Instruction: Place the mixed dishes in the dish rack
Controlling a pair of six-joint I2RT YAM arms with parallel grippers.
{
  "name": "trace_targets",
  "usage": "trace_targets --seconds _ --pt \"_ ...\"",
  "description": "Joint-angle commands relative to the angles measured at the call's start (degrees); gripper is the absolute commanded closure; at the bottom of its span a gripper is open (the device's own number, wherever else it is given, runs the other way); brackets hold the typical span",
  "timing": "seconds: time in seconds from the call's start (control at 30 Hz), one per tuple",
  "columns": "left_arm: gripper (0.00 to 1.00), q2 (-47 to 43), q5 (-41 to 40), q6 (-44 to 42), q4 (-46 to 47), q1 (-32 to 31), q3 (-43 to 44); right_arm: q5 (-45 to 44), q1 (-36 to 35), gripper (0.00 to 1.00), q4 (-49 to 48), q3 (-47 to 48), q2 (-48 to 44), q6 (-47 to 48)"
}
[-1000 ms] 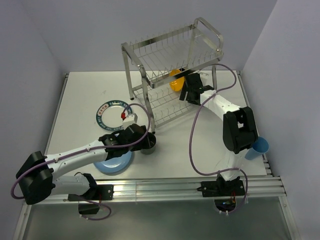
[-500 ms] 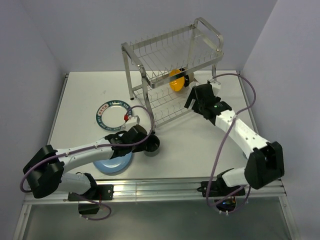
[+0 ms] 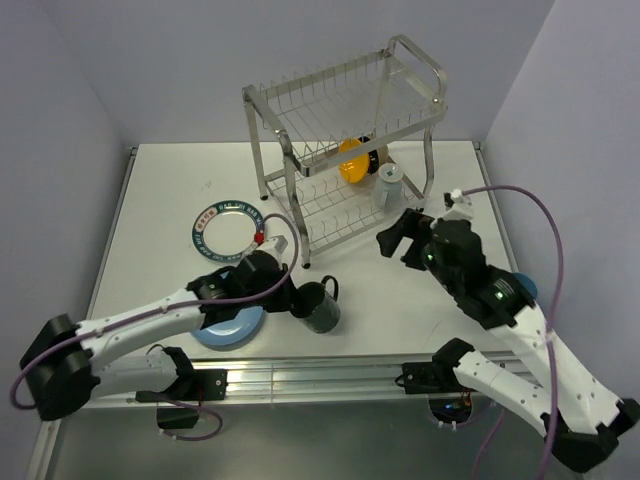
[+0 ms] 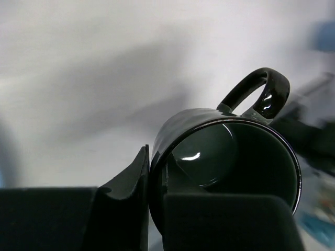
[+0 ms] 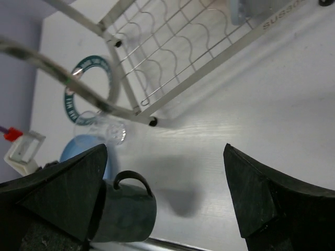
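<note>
- The left gripper (image 3: 297, 298) is clamped on the rim of the dark mug (image 3: 320, 306), near the middle of the counter's near edge. The left wrist view shows one finger (image 4: 131, 193) outside the wall and the other inside.
- The mug is tipped on its side, with its handle uppermost and its mouth facing the gripper. Whether it touches the counter cannot be told.
- The right gripper (image 3: 398, 238) hangs empty over the counter's right half, just in front of the dish rack (image 3: 345, 120), with its fingers wide apart.
- The rack stands at the middle of the far edge. Its lower tier holds the orange bowl (image 3: 349, 162) and, at its right end, the pale grey-blue mug (image 3: 388, 186).
- The white plate with dark green patterned rim (image 3: 228, 228) lies flat to the left of the rack.
- The light blue plate (image 3: 228, 328) sits by the near edge, partly under the left arm.
- The clear glass (image 5: 109, 131) stands beside a front leg of the rack.
- A sliver of the blue cup (image 3: 528, 290) shows behind the right arm, near the right edge.
</note>
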State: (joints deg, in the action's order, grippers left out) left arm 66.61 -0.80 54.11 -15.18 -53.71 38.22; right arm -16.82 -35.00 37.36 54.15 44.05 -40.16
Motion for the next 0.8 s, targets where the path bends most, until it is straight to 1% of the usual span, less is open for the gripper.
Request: trace_targets --seconds 0.0,0.03,0.07,0.1,0.13,0.17,0.2,0.23,0.37,0.47,0.63,0.67,0.7,0.77 --pt "1.00 -9.46 15.26 -1.54 14.46 -0.16 0.11 8.00 -0.33 0.01 2.45 -1.94 -5.90 1.05" --pt "1.00 -12.79 17.30 -1.11 19.00 -0.16 -1.38 10.12 -0.33 0.01 1.41 -2.99 -6.95 1.22" --pt "1.00 -14.21 19.06 -0.59 20.87 -0.16 -2.17 12.75 -0.33 0.01 0.44 -3.52 -8.96 2.18" --pt "1.00 -15.88 22.91 -0.06 22.55 -0.16 -3.31 19.21 -0.33 0.01 -0.96 -4.22 -9.94 2.80" --pt "1.00 -16.42 25.21 1.08 24.39 -0.08 -3.85 22.67 -0.33 0.02 -4.28 -5.79 -11.08 3.24" --pt "1.00 -16.77 26.97 2.05 27.11 -0.16 -4.11 25.75 -0.33 0.02 -5.71 -6.51 -13.01 3.77" --pt "1.00 -17.12 30.47 4.14 28.44 -0.16 -4.72 30.74 -0.33 0.03 -6.94 -7.12 -13.72 3.86" --pt "1.00 -17.13 31.98 5.12 29.84 -0.16 -5.08 32.71 -0.33 0.03 -8.52 -7.56 -14.34 4.21" --pt "1.00 -17.91 36.30 10.66 36.61 -0.16 -7.89 39.48 -0.42 0.05 -10.11 -7.13 -15.66 5.80" --pt "1.00 -18.27 37.71 14.88 43.63 -0.16 -11.05 43.00 -0.33 0.06 -14.50 -8.44 -18.29 3.61" --pt "1.00 -15.55 38.59 21.99 56.82 -0.16 -14.75 47.66 -0.33 0.08 -22.75 -10.99 -21.55 -1.22" --pt "1.00 -14.85 38.68 23.14 59.10 -0.16 -15.10 49.67 -0.33 0.09 -23.73 -11.43 -21.55 -1.76" --pt "1.00 -13.45 38.68 25.41 63.39 -0.16 -15.45 50.12 -0.33 0.09 -24.52 -12.13 -21.38 -2.28" --pt "1.00 -11.60 38.94 27.18 66.67 -0.16 -15.63 51.26 -0.33 0.11 -25.41 -12.84 -20.68 -3.08"
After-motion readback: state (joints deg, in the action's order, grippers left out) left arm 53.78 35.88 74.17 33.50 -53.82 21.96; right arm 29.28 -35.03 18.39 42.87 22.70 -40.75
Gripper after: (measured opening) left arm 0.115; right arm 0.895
